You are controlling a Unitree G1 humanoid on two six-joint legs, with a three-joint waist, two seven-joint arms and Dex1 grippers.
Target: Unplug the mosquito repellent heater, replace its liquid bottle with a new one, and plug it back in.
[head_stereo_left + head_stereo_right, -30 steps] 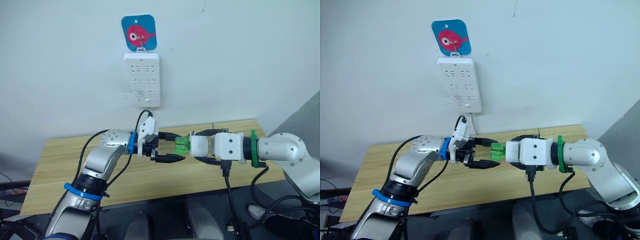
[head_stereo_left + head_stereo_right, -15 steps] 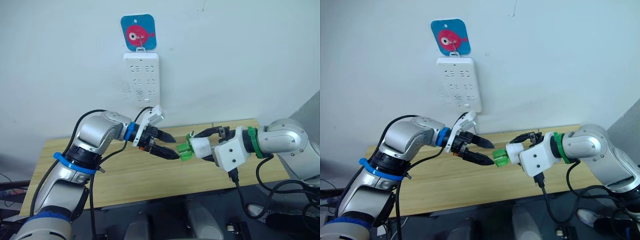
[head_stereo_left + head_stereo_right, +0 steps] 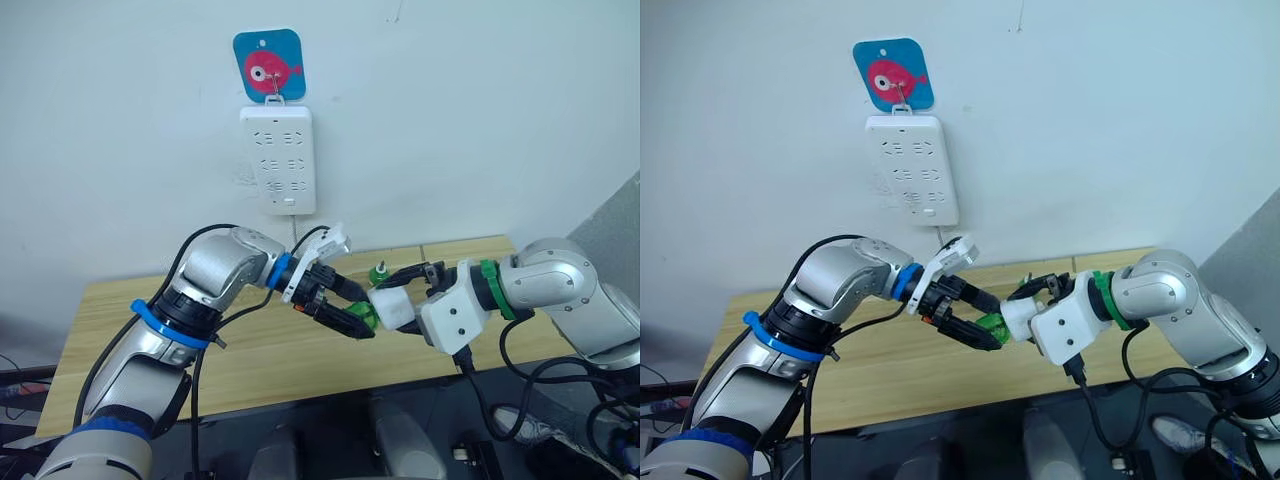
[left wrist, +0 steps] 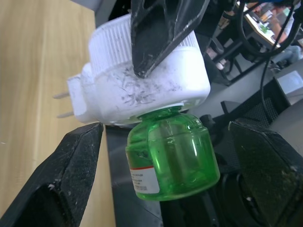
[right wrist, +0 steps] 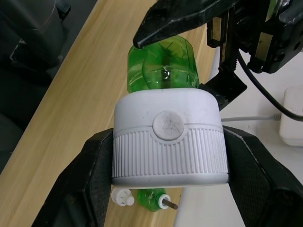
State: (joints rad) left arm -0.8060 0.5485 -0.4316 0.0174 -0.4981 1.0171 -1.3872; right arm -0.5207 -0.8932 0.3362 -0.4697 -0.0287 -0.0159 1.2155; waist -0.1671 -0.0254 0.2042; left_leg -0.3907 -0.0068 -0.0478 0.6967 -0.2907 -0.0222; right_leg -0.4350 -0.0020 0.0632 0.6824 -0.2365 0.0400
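My right gripper (image 5: 170, 158) is shut on the white mosquito repellent heater (image 3: 393, 308), holding it in the air above the table's front half. A green bottle (image 4: 173, 156) sits in the heater's underside and points toward my left arm. My left gripper (image 3: 358, 315) is open, with one finger (image 4: 71, 175) on each side of that bottle and a gap on both sides. A second green bottle (image 5: 154, 198) with a bare dark wick rests on the table (image 3: 250, 350) behind the heater, next to a loose white cap (image 5: 122, 197). I cannot tell which bottle is the new one.
A long white power strip (image 3: 278, 160) hangs on the wall under a blue fish tag (image 3: 268, 63), above and behind the grippers; its cord drops to the table. The wooden table's front edge runs just below both grippers.
The right arm has tilted the heater. The left gripper, drawn back beside the bottle half a second ago, now straddles it again.
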